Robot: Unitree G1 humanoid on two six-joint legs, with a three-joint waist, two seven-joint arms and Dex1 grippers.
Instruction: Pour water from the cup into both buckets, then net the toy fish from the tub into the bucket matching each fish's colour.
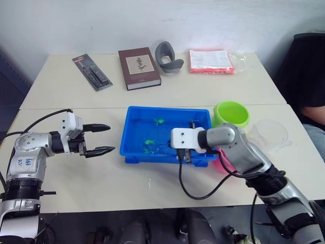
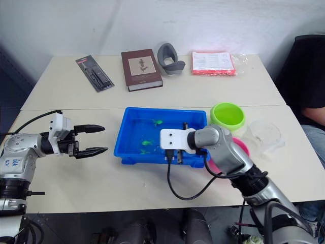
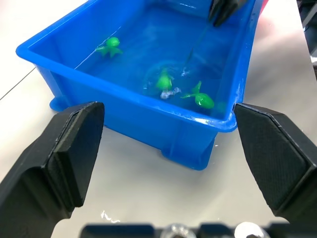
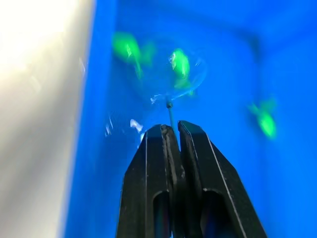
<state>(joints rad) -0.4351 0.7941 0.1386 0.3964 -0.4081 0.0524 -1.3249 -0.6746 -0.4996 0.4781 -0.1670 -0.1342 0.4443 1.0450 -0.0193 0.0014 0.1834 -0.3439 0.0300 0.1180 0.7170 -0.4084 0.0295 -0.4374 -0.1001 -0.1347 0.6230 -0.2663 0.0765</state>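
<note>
The blue tub (image 1: 133, 152) holds water and three green toy fish (image 3: 163, 79). My right gripper (image 4: 171, 130) hangs over the tub's right end, shut on the thin wire handle of a net (image 4: 170, 111). The net's clear hoop lies in the water around one green fish (image 4: 180, 63). My left gripper (image 1: 110, 138) is open and hovers left of the tub, fingers pointing at it. The lime green bucket (image 1: 231, 114) stands at the tub's far right corner. The pink bucket (image 1: 222, 163) is mostly hidden behind my right arm. The clear cup (image 1: 271, 133) sits to their right.
At the back of the table lie a black packaged tool (image 1: 92, 72), a brown book (image 1: 139, 67), a grey curved object (image 1: 168, 57) and a red packet (image 1: 210, 61). A person in dark clothing (image 1: 311, 86) sits at the right edge.
</note>
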